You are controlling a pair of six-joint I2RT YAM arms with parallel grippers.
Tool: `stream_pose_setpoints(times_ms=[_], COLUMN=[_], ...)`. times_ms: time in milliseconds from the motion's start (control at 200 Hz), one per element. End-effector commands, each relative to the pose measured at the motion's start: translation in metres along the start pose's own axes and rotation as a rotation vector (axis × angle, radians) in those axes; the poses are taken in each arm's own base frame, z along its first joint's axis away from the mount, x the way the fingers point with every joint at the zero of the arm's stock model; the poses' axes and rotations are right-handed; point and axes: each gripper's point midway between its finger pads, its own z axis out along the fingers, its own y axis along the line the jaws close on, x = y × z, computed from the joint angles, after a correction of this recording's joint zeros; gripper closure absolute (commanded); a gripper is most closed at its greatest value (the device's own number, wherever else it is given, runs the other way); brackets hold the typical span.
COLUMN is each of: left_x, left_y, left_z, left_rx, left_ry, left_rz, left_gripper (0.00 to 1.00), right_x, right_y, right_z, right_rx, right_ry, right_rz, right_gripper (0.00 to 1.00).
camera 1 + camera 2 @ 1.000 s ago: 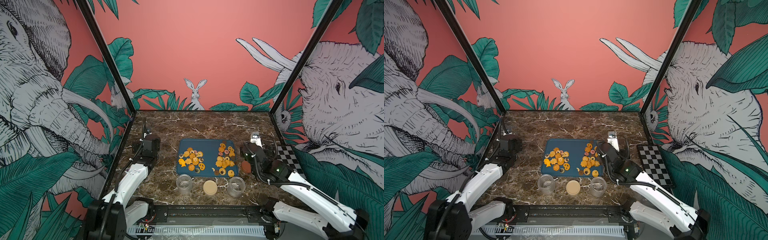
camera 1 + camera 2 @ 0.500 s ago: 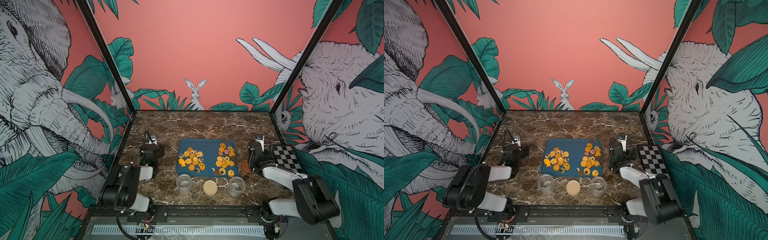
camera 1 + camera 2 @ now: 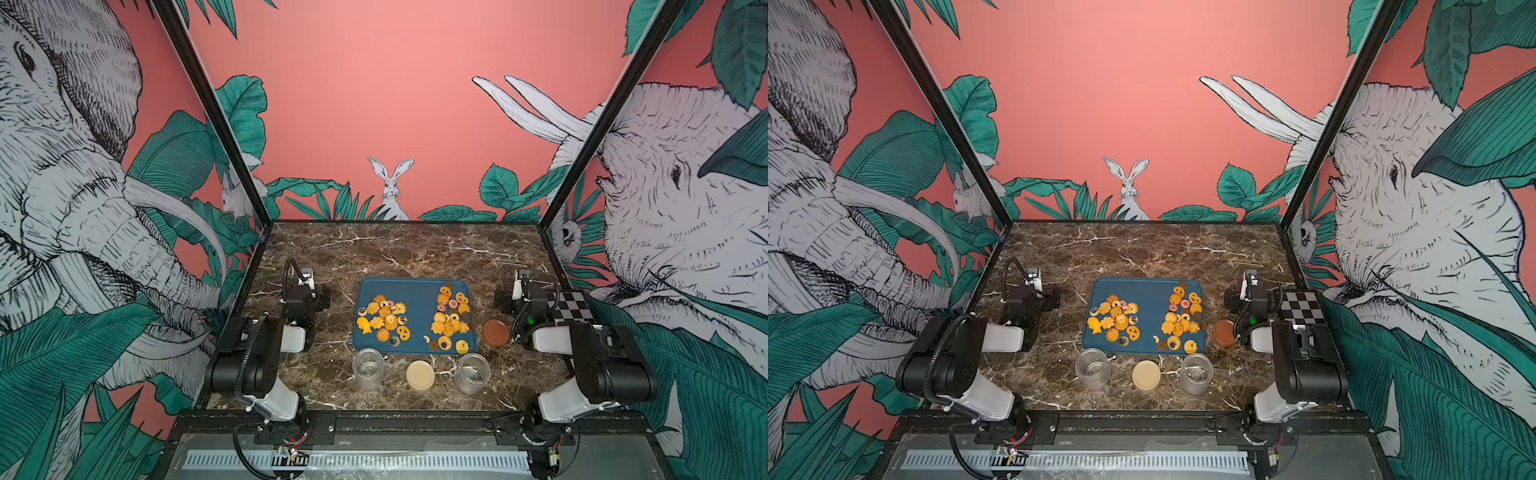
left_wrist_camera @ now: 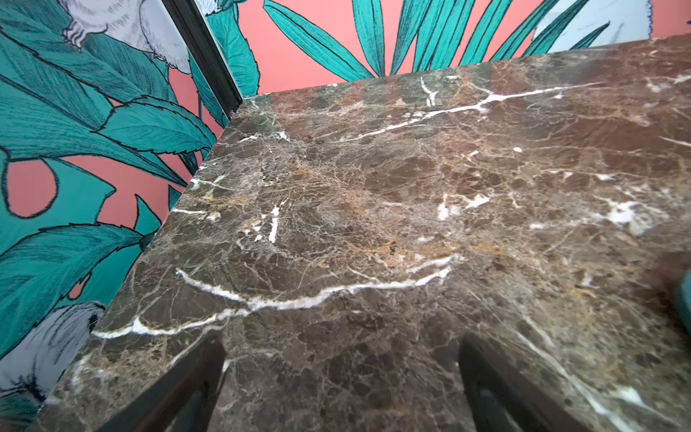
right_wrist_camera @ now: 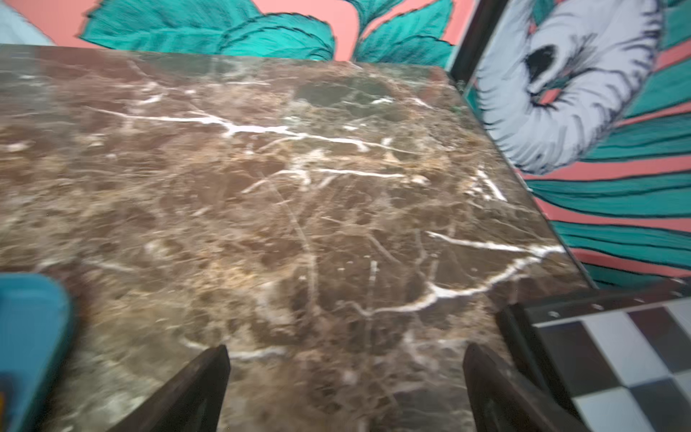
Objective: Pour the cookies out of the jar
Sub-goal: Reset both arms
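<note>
Standing mouth-up, both jars (image 3: 368, 368) (image 3: 471, 372) seem empty, cookies (image 3: 384, 318) lying flat on tray (image 3: 411, 291).

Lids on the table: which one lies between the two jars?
The beige lid, flat between the left jar and the right jar, in front of the blue tray. The brown lid lies beside the tray's right edge instead.
</note>
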Motion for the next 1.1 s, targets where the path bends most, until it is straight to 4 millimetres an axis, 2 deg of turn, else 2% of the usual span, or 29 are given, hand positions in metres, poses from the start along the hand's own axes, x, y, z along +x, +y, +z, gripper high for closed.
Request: stream_pose_setpoints(times_ms=[0, 1090], left_x=[-0.0142, -0.0142], left_y=[0.0010, 0.0005], left_z=[-0.0014, -0.0003], left_rx=[0.007, 0.008], left_ry=[-0.040, -0.037], left_rz=[-0.012, -0.007], left_gripper=[0.01, 0.00], right_x=[-0.0199, -0.0216], right_y=[0.0029, 0.0040], right_z=[-0.0031, -0.0015], right_rx=[0.001, 0.014], right_ry=[-0.091, -0.095], right_rz=[0.008, -0.002], right_gripper=[0.01, 0.01])
